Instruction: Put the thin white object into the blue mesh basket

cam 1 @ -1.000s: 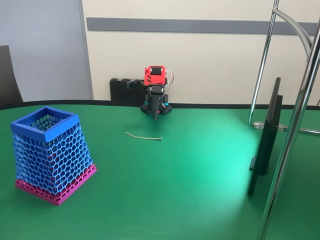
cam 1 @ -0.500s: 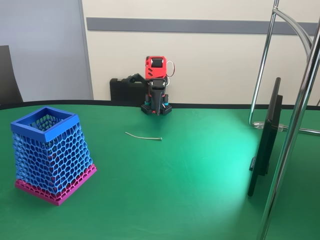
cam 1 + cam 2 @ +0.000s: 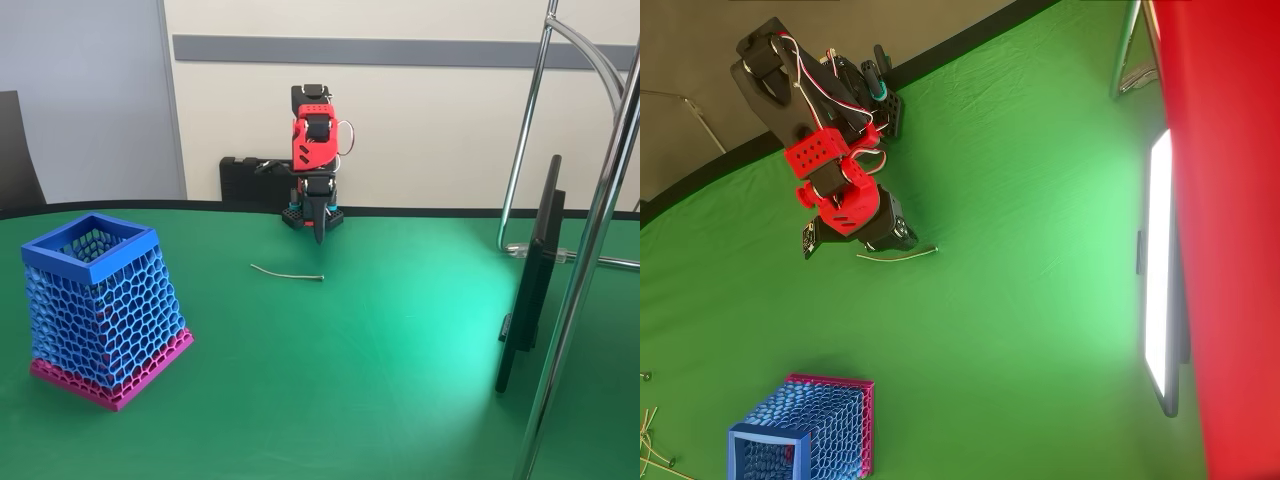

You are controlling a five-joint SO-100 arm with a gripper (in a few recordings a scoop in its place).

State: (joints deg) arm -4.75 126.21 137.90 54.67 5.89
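Since a second ago the arm has lifted and reached forward from its folded pose, while the strand and basket lie where they were.

From the fixed view, the tool hangs point-down above the far part of the green bench, its fingers appearing pressed to a narrow tip, though I cannot tell for sure. The thin white object lies flat just in front of it, well apart from the blue mesh basket at the left.

Seen in the overhead view, the tool hovers just short of the thin white object, with the blue mesh basket far off at the bottom edge.

I judge the strand light, limp and slippery, sitting flush on the cloth; a pinch near its middle, fingers across its length, seems safest.
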